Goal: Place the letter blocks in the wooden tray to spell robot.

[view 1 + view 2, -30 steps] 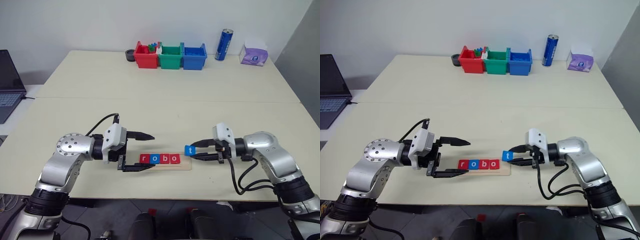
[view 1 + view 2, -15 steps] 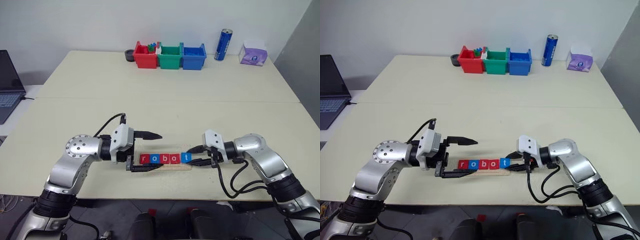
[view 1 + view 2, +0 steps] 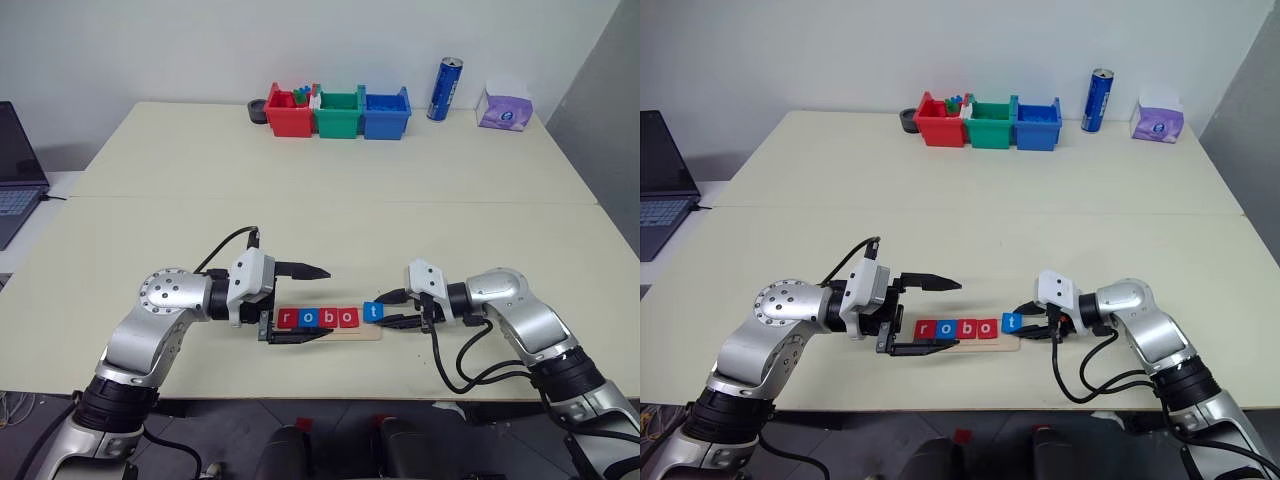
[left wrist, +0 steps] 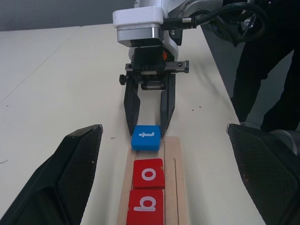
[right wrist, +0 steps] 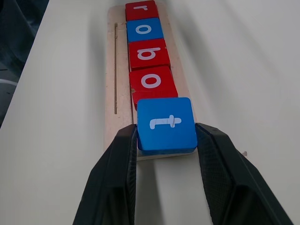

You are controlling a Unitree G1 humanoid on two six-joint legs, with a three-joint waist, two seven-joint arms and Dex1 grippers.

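Your right end effector (image 5: 166,140) is clamped on the blue t block (image 5: 166,123) at the wooden tray's (image 5: 112,79) right end, not quite touching the red o (image 5: 152,82); left end effector (image 3: 305,302) spread apart at the tray's left end

Three bins (image 3: 340,112), a blue can (image 3: 445,89), a laptop (image 3: 17,160).
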